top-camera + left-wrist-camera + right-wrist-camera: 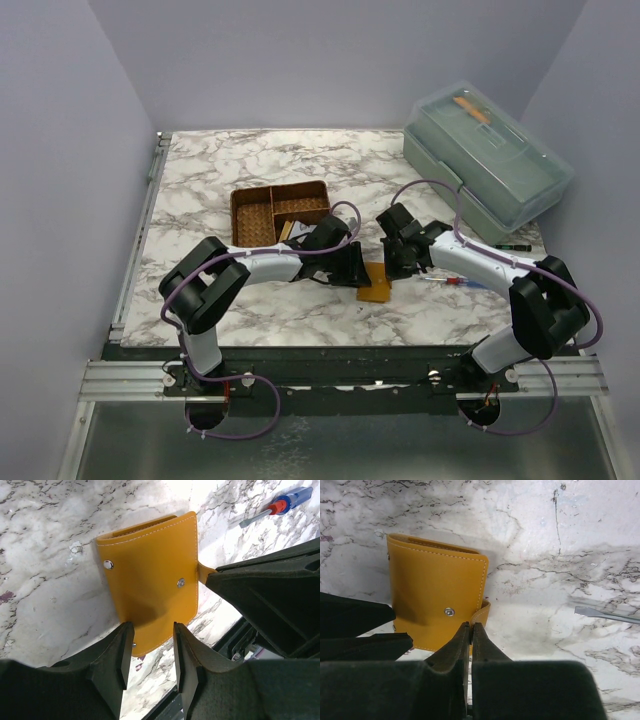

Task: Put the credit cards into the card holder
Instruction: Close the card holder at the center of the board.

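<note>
Fingertips of the right gripper (471,628) press together on the closure strap (482,611) of the orange-tan leather bifold card holder (150,565), shut on the white marble table (560,530). Left gripper (151,629) fingers straddle its edge, spread; they should pin it before the strap lifts.

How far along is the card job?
Nothing looks done: the orange-tan leather wallet lies folded shut on the marble table, no card showing. In hand: the right fingers pinch its strap, the left fingers sit at its edge. Left: opening it and slotting cards.
</note>
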### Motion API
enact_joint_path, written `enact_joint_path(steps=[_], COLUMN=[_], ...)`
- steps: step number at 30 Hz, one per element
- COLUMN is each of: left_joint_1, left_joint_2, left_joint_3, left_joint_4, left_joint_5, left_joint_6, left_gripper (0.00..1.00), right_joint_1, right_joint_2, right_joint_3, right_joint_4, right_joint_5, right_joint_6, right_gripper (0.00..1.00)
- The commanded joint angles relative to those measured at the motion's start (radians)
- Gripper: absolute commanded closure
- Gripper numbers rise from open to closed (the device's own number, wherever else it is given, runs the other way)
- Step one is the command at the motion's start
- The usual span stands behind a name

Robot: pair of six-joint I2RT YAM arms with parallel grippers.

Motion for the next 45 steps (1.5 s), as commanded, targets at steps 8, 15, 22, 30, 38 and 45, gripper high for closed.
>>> enact_joint_path(steps=[8, 15, 22, 30, 38, 45], left_joint_1=[-0.007, -0.016, -0.03, -0.03, -0.029, -0.03], left_joint_2=[0.033, 0.04, 0.057, 0.052, 0.052, 0.049], left_joint_3=[0.027, 0.03, 0.027, 0.022, 0.018, 0.017], left_joint_4=[0.027, 0.036, 0.046, 0.048, 0.048, 0.047], left_joint_5=[0.037, 0.046, 0.055, 0.046, 0.044, 0.045], left_joint_6=[-0.005, -0.011, -0.017, -0.016, -0.016, -0.017], left_gripper=[0.59, 0.6, 0.62, 0.63, 0.64, 0.64], right_joint_1=[0.006, 0.006, 0.006, 0.006, 0.006, 0.005], right_joint_2=[-0.026, 0.021, 0.052, 0.066, 0.056, 0.068], right_joint_3=[-0.019, -0.039, -0.033, -0.022, -0.015, -0.019], right_joint_4=[0.051, 0.114, 0.125, 0.076, 0.039, 0.072], right_joint_5=[-0.066, -0.07, -0.043, 0.016, 0.06, 0.039], right_joint_6=[0.028, 0.055, 0.062, 0.059, 0.076, 0.072], right_gripper=[1.0, 1.0, 1.0, 1.0, 1.0, 1.0])
